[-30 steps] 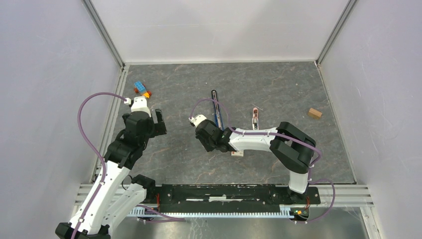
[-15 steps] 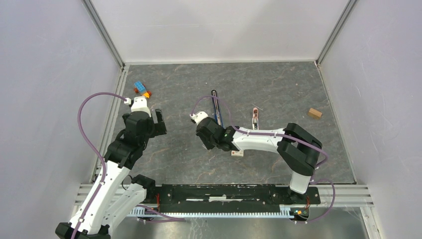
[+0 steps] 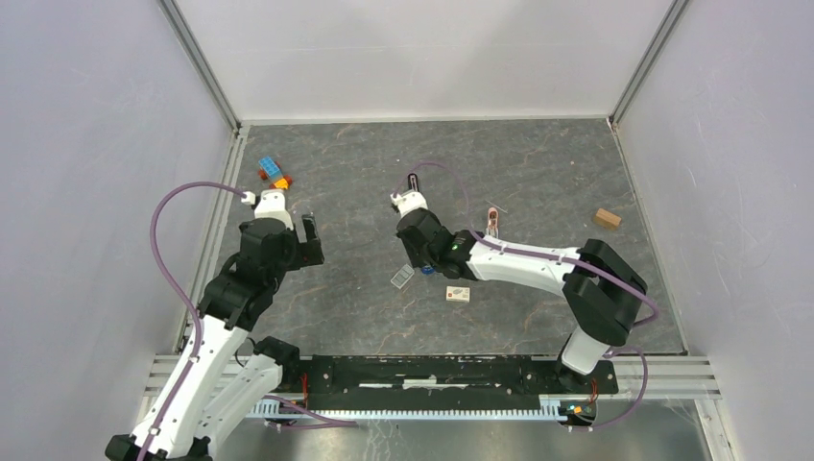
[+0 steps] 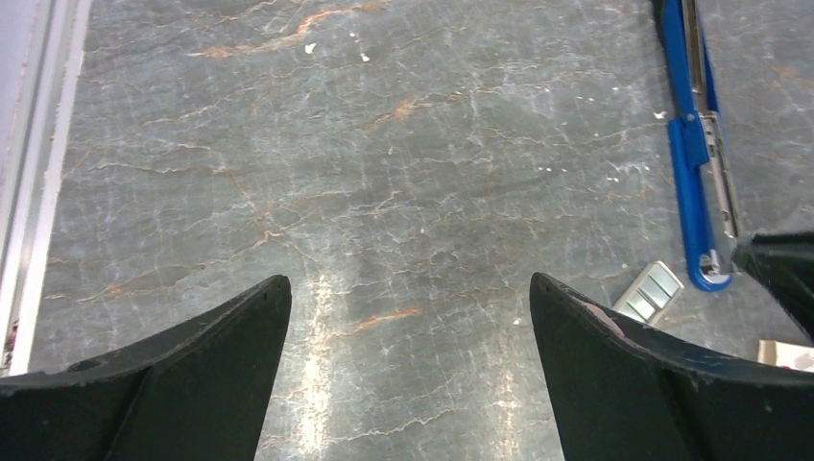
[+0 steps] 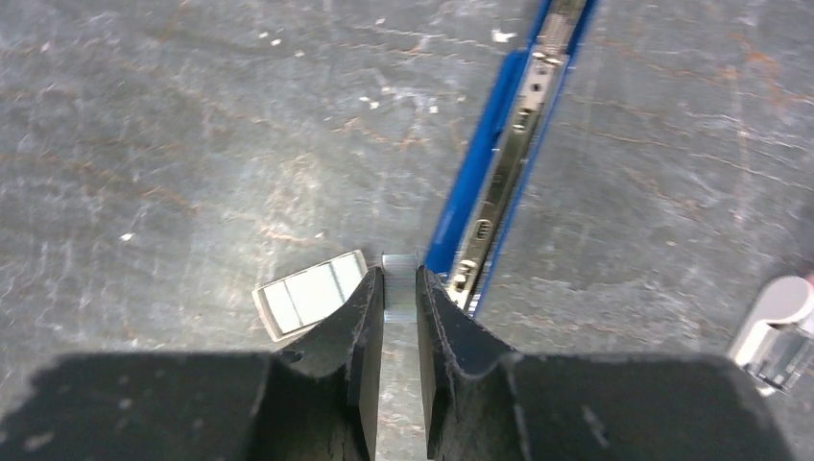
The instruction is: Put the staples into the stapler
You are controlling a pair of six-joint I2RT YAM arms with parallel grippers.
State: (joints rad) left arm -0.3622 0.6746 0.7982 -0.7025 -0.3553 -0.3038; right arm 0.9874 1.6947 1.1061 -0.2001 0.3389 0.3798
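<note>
Staples [image 5: 398, 293] pinched in right gripper [image 5: 399, 277], beside stapler [image 5: 499, 182]

Grey marbled table [image 3: 538, 173] bears stapler [image 4: 689, 178], staples [image 3: 401, 278], toy bricks [image 3: 273, 173], wooden block [image 3: 606, 219].

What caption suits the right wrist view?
Right tool pinching a staple strip beside the opened blue stapler.

No legible text or markings
</note>
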